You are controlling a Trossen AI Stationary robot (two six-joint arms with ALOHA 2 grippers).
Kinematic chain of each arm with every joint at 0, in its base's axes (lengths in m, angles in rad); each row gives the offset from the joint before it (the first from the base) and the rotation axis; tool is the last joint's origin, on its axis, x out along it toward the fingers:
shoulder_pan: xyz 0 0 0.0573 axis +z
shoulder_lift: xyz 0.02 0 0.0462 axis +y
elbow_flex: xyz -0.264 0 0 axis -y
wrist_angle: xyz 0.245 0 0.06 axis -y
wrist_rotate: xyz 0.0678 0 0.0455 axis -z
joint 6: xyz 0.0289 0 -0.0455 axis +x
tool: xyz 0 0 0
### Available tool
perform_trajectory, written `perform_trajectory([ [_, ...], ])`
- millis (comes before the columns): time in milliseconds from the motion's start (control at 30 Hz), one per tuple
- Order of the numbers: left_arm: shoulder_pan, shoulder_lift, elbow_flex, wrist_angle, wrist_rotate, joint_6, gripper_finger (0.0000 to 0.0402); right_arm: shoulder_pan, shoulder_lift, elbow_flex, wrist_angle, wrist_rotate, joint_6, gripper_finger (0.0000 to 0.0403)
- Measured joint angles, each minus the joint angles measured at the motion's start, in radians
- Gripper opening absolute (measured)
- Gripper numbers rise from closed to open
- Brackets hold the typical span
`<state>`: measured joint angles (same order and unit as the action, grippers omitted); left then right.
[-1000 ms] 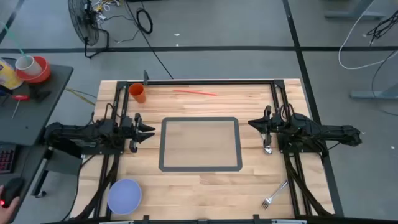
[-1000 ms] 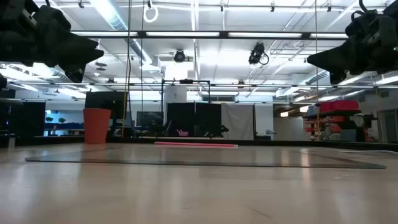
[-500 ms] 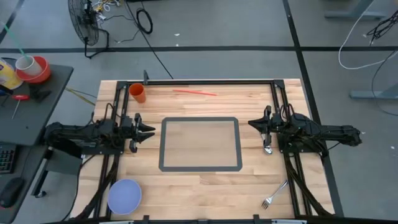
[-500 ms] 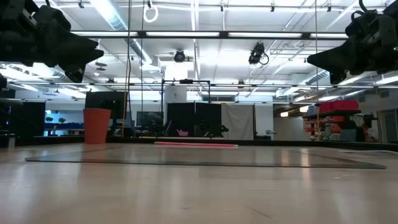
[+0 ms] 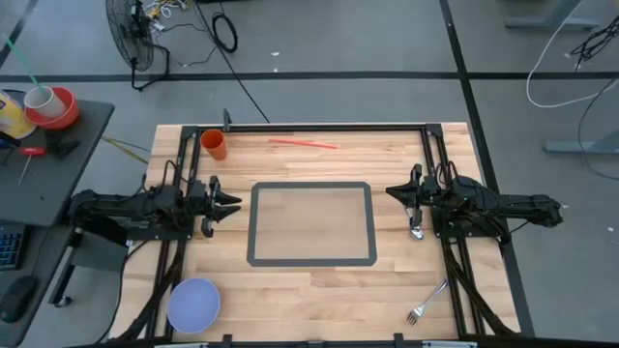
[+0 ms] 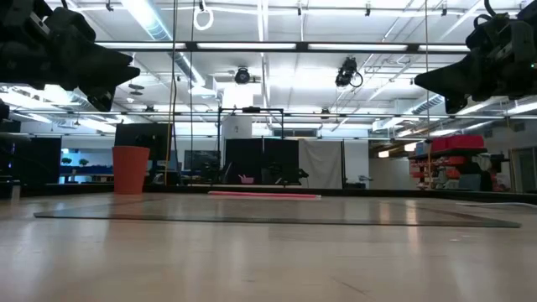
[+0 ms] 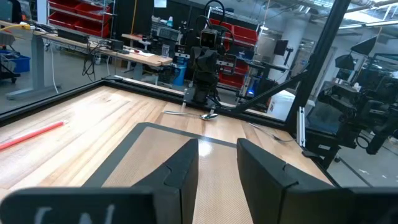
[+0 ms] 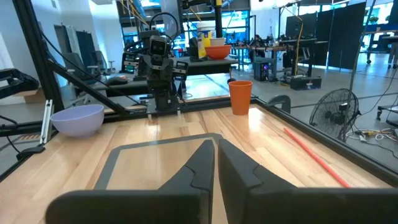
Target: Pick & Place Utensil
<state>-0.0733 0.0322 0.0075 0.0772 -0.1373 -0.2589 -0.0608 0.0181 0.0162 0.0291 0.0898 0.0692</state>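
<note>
Both arms are resting at mid-table, one on each side of the grey-framed mat (image 5: pixel 311 223) that is lying flat in the middle of the wooden table (image 5: pixel 319 290).

The left tool (image 5: pixel 232 203) is hanging just beside the mat's left edge, facing inward. In its own wrist view its two dark fingers (image 7: pixel 184 168) are standing slightly spread, with a clear gap between them and nothing in it.

The right tool (image 5: pixel 391 191) is hanging just beside the mat's right edge, facing the left one. In the right wrist view its fingers (image 8: pixel 200 163) are lying nearly pressed together, only a thin slit showing, and they are gripping nothing.

A spoon (image 5: pixel 416 226) is lying on the table right beside the right arm, partly under it, its long axis running from the far side toward the near side, with the bowl at the near end. A fork (image 5: pixel 427 303) is lying in the near right corner, well apart from both tools, its long axis running diagonally, with the tines pointing toward the near edge and the mat side and the handle toward the far right.

An orange cup (image 5: pixel 214 145) is standing upright near the far left corner. A red straw (image 5: pixel 303 144) is lying along the far edge. A lavender bowl (image 5: pixel 193 304) is sitting in the near left corner.
</note>
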Motion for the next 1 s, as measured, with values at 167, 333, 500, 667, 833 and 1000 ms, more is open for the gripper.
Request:
perform_trajectory([
  [167,0.0,0.0,0.0,0.0,0.0,0.0,0.0115,0.0,0.0,0.0,0.0,0.0,0.0,0.0027],
  [333,0.0,0.0,0.0,0.0,0.0,0.0,0.0115,0.0,0.0,0.0,0.0,0.0,0.0,0.0027],
  [500,0.0,0.0,0.0,0.0,0.0,0.0,0.0115,0.0,0.0,0.0,0.0,0.0,0.0,0.0027],
  [667,0.0,0.0,0.0,0.0,0.0,0.0,0.0115,0.0,0.0,0.0,0.0,0.0,0.0,0.0027],
  [833,0.0,0.0,0.0,0.0,0.0,0.0,0.0115,0.0,0.0,0.0,0.0,0.0,0.0,0.0027],
  [1000,0.001,0.001,0.0,0.016,-0.018,0.028,0.0115,0.0,0.0,0.0,0.0,0.0,0.0,0.0027],
])
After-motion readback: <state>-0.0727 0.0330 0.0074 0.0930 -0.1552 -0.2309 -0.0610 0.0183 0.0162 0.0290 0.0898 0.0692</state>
